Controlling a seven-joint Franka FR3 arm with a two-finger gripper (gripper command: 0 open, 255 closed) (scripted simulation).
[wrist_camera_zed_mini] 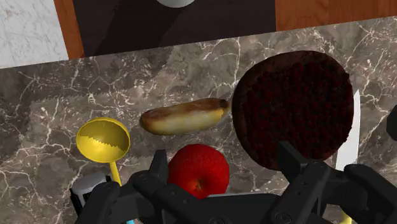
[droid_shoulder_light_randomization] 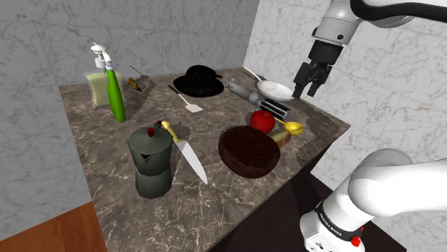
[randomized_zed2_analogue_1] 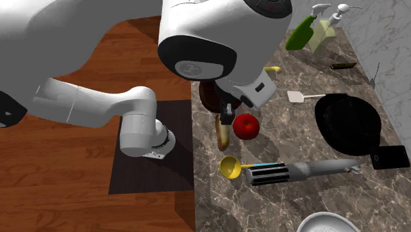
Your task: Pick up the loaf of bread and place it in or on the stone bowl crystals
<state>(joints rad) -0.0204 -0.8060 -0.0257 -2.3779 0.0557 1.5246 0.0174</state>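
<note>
**Gripper high above the loaf, pre-descent: collision and slip hazards**
The gripper [droid_shoulder_light_randomization: 308, 86] hangs well above the surface [wrist_camera_zed_mini: 127, 76] with its fingers [wrist_camera_zed_mini: 159, 168] apart and holding nothing. The loaf [wrist_camera_zed_mini: 184, 116] lies flat near the surface's edge, with one end just beside the dark bowl [wrist_camera_zed_mini: 292, 105], the red apple [wrist_camera_zed_mini: 198, 168] just beside its flank and the yellow ladle [wrist_camera_zed_mini: 102, 141] near its other end. A descent off the loaf's middle may strike the apple and roll it. Fingers closing along the loaf's length would probably not span it. A glancing contact may push the loaf over the edge.
</note>
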